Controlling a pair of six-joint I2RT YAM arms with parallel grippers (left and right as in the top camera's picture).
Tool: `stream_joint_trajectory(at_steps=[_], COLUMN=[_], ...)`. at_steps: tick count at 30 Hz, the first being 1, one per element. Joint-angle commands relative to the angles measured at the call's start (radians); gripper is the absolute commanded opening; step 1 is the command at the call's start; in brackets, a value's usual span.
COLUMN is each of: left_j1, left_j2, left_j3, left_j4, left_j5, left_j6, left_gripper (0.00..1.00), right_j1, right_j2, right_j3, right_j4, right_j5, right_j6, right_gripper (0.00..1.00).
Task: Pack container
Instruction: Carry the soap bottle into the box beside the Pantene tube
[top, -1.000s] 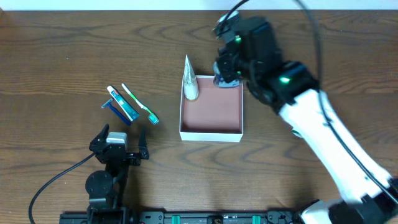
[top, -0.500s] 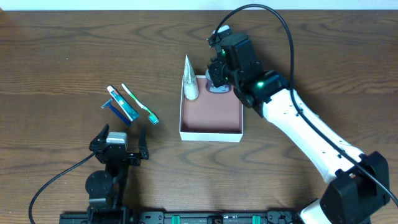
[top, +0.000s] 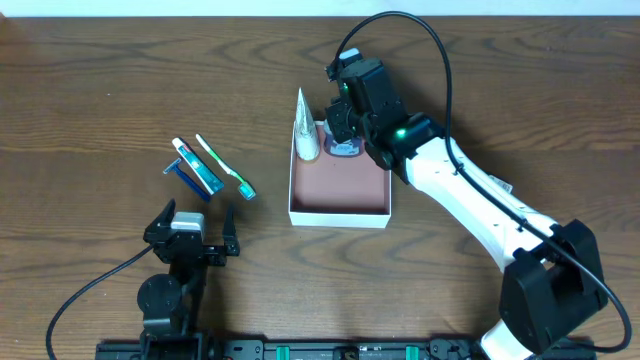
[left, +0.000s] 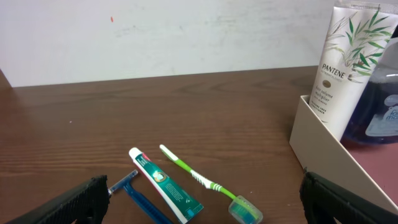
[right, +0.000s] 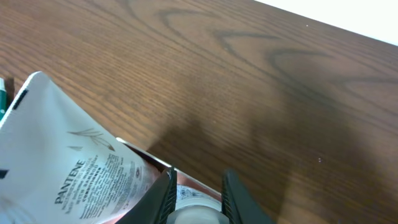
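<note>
Jaws of the right gripper (right: 198, 177) are clenched on the white cap (right: 193, 214) of a blue bottle (left: 380, 106), holding it upright in the far part of the container (top: 338, 216). We judge the top grip keeps the bottle vertical so that it takes little floor space. Just beside it, in the container's far corner on the left arm's side, a Pantene tube (left: 342, 62) stands propped against the wall; whether bottle and tube touch we cannot tell. The near half of the container's pinkish floor lies bare. The container itself sits on the wooden worktop (top: 100, 100). Well apart from the container, towards the left arm, a toothpaste tube (left: 166, 185), a green toothbrush (left: 196, 177) and a blue razor (left: 134, 196) lie close together, not yet packed. The left gripper (top: 195, 222) hangs near them with jaws spread and nothing held, which we read as readiness to collect them.
</note>
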Motion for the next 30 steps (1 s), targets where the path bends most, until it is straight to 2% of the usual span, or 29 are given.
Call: stream_joint_trajectory(at_steps=[1, 17, 24, 30], left_j1=[0.004, 0.004, 0.004, 0.004], left_j2=[0.000, 0.000, 0.000, 0.000], left_j3=[-0.016, -0.016, -0.016, -0.016], left_j4=[-0.035, -0.035, -0.035, -0.035], left_j5=[0.014, 0.014, 0.014, 0.014], left_j6=[0.013, 0.014, 0.014, 0.014], left_gripper=[0.98, 0.98, 0.98, 0.98], right_j1=[0.006, 0.006, 0.006, 0.006], right_j2=[0.009, 0.055, 0.055, 0.055], right_j3=[0.008, 0.008, 0.008, 0.008], right_j4=[0.032, 0.057, 0.056, 0.056], right_j5=[0.014, 0.014, 0.014, 0.014], right_j6=[0.013, 0.013, 0.013, 0.013], right_gripper=[0.13, 0.15, 0.33, 0.35])
